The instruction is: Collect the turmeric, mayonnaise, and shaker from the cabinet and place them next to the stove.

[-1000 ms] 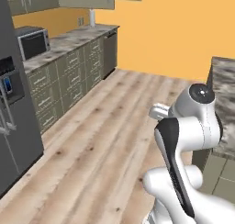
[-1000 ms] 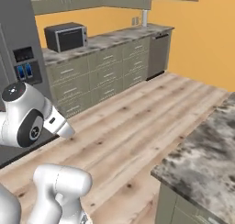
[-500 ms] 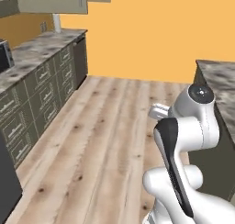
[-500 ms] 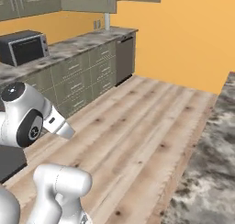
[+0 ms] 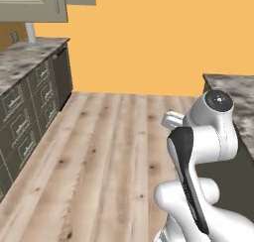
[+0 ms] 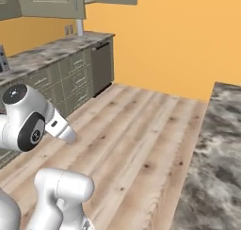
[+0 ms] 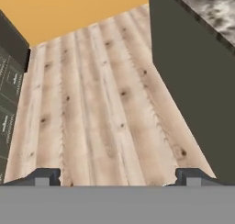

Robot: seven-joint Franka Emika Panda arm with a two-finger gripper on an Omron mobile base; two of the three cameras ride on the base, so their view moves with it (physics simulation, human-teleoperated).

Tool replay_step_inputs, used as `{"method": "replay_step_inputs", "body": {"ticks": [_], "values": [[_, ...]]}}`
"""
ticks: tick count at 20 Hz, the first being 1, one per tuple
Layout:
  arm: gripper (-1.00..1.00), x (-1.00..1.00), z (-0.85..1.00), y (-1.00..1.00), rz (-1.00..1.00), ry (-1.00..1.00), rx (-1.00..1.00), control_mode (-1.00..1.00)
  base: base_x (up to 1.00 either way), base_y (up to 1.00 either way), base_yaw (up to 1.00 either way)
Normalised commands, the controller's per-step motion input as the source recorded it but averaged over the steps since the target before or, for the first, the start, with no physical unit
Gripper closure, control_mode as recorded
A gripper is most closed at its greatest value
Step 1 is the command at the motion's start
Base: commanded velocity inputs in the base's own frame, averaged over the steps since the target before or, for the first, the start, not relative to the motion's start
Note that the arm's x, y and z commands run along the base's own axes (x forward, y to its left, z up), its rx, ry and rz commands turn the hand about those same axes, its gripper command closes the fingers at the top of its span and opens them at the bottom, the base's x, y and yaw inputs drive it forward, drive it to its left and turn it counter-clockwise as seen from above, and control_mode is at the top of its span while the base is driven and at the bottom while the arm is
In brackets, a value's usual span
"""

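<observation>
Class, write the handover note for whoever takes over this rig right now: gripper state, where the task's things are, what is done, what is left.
Gripper: open, empty, fingertips wide apart, looking down at the wooden floor.
Task's things: no jar, shaker or stove in sight. The arm is tucked over the base, between the marble counter with grey drawers and a marble-topped island, facing the orange wall.
Done: nothing to see.
Left: find the cabinet, fetch all three items, set them beside the stove.
</observation>
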Motion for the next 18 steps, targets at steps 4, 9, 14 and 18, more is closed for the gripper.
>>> {"method": "replay_step_inputs", "body": {"ticks": [4, 9, 14, 18], "values": [[-1.00, 0.00, 0.00, 0.00, 0.00, 0.00, 0.00, 1.00, 1.00, 0.01, -0.14], [-1.00, 0.00, 0.00, 0.00, 0.00, 0.00, 0.00, 1.00, 1.00, 0.16, -0.02], [-1.00, 0.00, 0.00, 0.00, 0.00, 0.00, 0.00, 1.00, 1.00, 0.02, 0.07], [-1.00, 0.00, 0.00, 0.00, 0.00, 0.00, 0.00, 1.00, 1.00, 0.00, 0.20]]}}
